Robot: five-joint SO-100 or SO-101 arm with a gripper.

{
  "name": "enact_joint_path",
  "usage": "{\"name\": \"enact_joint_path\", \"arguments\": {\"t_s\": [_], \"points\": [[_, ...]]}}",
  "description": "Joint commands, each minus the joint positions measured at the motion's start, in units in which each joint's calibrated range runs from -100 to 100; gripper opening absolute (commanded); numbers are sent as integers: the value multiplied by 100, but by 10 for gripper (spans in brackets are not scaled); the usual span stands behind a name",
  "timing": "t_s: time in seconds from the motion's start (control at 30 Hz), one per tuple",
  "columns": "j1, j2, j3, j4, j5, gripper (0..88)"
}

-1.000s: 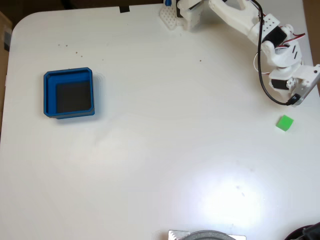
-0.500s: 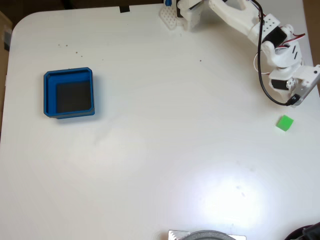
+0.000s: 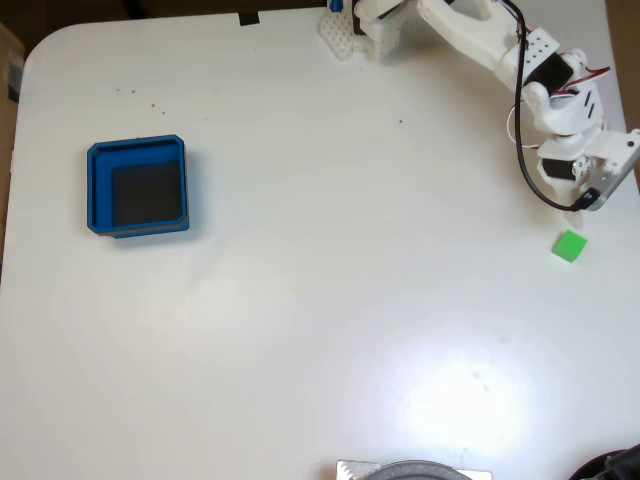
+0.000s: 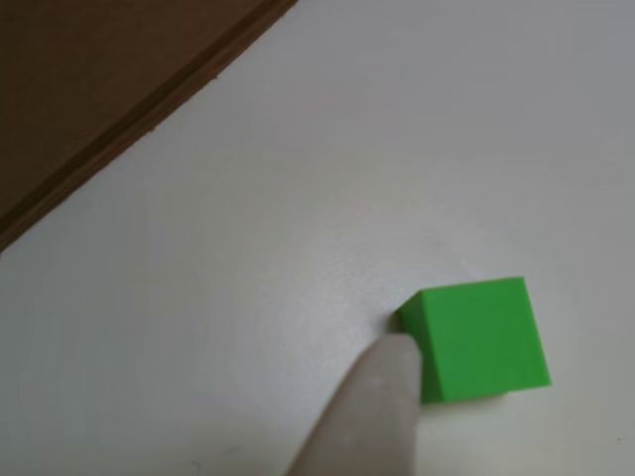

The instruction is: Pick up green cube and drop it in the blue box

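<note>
Hovering just above one green cube (image 3: 569,246), the gripper (image 3: 590,200) overlapped it in view with a white fingertip (image 4: 372,416); its opening could not be told. One blue box (image 3: 137,186) sat far away.

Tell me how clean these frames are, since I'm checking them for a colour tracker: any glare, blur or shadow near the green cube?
Fixed view: sharp and evenly lit, with a bright glare patch on the table below centre, clear of the green cube. Other view: soft overall; the pale fingertip at the bottom edge is blurred, the green cube casts only a faint shadow.
</note>
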Motion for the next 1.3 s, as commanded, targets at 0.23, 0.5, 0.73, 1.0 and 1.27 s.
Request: {"name": "enact_joint_path", "arguments": {"t_s": [0.23,0.5,0.73,1.0,1.27], "points": [[19,-106,-281,11,-10,294],[27,-98,-281,11,-10,293],[19,-81,-281,3,24,293],[11,-81,-344,11,24,293],[27,-73,-362,11,34,293]]}}
